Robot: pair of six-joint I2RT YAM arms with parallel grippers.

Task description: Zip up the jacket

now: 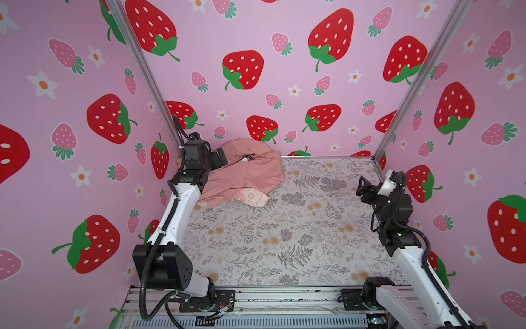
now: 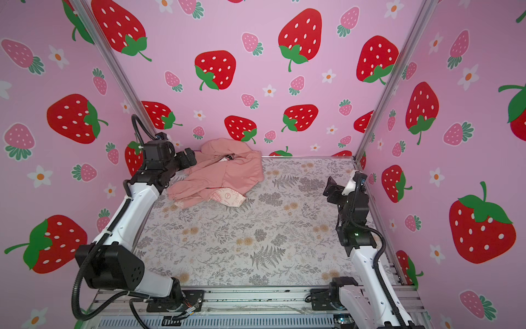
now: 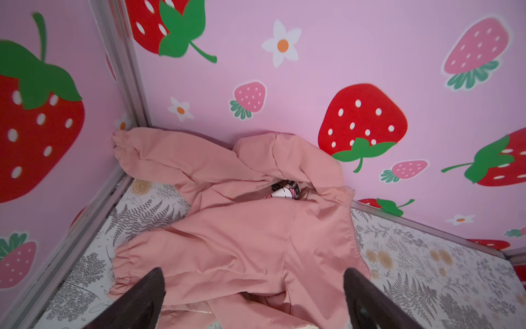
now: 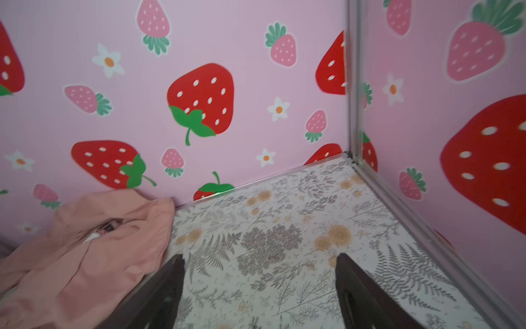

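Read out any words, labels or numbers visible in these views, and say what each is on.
No text can be read outright.
Lining of the jacket: pink lettering around a round emblem, too blurred to read.
Strawberry walls and floral table: pictures only, no words.

My tabletop [image 1: 284,228] carries an off-white sheet w/ grey ferns & tan blossoms, lying flat from front rail to back wall [image 1: 284,85] in both top views. On it, far-left corner: the salmon-pink jacket [image 1: 244,173], crumpled in a heap, upper part bunched up against the back wall, one gathered cuff [image 3: 121,141] pushed right into the corner per left wrist view. Near edge is flipped over, cream lining [image 1: 253,198] w/ pink emblems facing up, resting on the sheet.
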